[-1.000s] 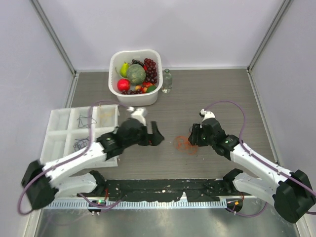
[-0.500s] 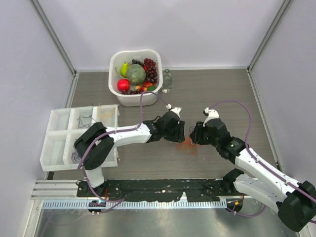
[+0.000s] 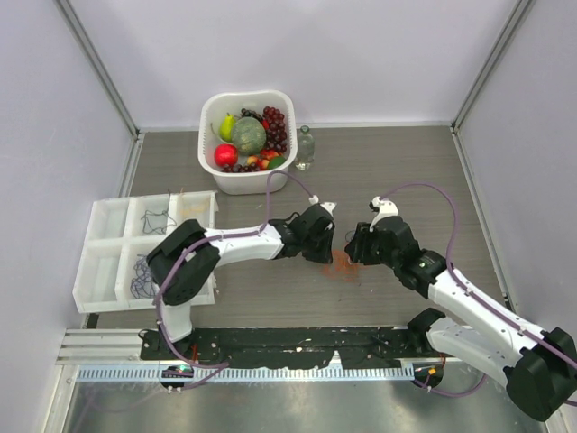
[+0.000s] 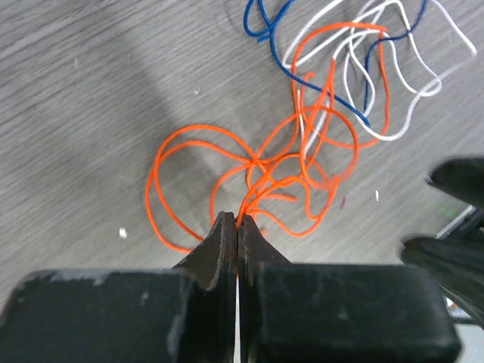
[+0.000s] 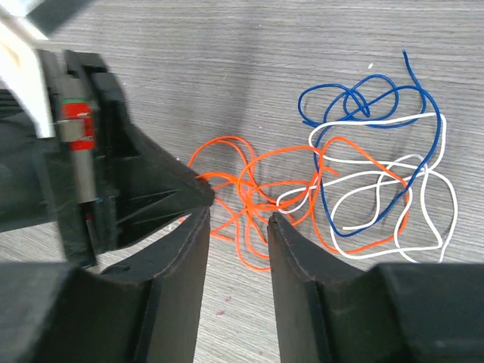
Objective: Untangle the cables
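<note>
The cables (image 3: 343, 264) form a small tangle on the wood table between both arms. In the left wrist view, orange loops (image 4: 302, 162) mix with blue (image 4: 265, 26) and white (image 4: 412, 83) strands. My left gripper (image 4: 237, 219) is shut on a few orange strands at the tangle's near edge, and it sits just left of the tangle (image 3: 328, 256). My right gripper (image 5: 240, 214) stands open just over the orange loops (image 5: 249, 181), touching nothing, with blue (image 5: 355, 106) and white (image 5: 423, 197) wires to its right. Its tips (image 3: 353, 256) hover at the tangle's right side.
A white basket (image 3: 245, 95) of fruit stands at the back, with a small glass bottle (image 3: 305, 147) beside it. A white compartment tray (image 3: 106, 233) holding sorted wires lies at the left. A black rail (image 3: 297, 347) runs along the near edge.
My left arm has swung right from near the tray to the tangle and closed its jaws on orange strands. My right gripper narrowed a little and stayed over the tangle.
</note>
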Controlling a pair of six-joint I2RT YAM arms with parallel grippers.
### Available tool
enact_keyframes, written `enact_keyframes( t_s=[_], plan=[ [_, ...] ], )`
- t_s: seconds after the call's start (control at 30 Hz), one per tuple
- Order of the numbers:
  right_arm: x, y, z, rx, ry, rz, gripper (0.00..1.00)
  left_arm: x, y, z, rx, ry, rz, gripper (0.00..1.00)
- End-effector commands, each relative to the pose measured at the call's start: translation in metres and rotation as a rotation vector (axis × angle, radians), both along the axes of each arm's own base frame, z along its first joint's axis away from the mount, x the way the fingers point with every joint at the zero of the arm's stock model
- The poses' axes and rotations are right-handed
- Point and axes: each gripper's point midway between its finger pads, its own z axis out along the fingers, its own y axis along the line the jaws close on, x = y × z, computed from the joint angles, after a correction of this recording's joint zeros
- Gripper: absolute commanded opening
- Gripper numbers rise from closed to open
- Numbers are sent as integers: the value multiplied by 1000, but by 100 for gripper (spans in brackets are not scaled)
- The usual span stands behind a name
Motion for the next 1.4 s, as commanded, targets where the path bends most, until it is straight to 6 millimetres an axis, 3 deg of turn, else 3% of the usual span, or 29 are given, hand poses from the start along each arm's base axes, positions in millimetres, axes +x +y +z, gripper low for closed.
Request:
enact_keyframes(
  t_s=[0.0,0.13,0.3,0.47,0.5,0.6,0.73,0.93,1.17,1.27,1.37],
  plan=[
    [8,10,8,23,-29,38,46,-2,4,74,-100,-112,-55,0],
    [2,25,5,35,8,138,55,-30,5,113,-214,-93,-160,0],
    [11,29,3,36,-5,132,55,-60,17,159,-330,-96,-247,0],
    [24,23,-21,-40,54,70,37,-75,46,219,-362,-187,-278,0],
    [28,16,-26,-70,49,32,27,-75,54,232,-356,-217,-264,0],
    [30,8,-37,-86,55,-23,12,-70,85,272,-339,-338,-187,0],
    [25,-5,-54,-89,71,-85,11,-61,137,322,-339,-502,-17,0],
    [29,-15,-56,-91,85,-128,9,-69,195,388,-457,-668,145,0],
    [35,-31,-74,-101,179,-187,9,-82,242,451,-533,-798,232,0],
    [37,-36,-78,-89,208,-201,15,-84,261,476,-517,-856,262,0],
    [37,-32,-79,-74,209,-182,23,-82,258,474,-481,-834,250,0]
  ],
)
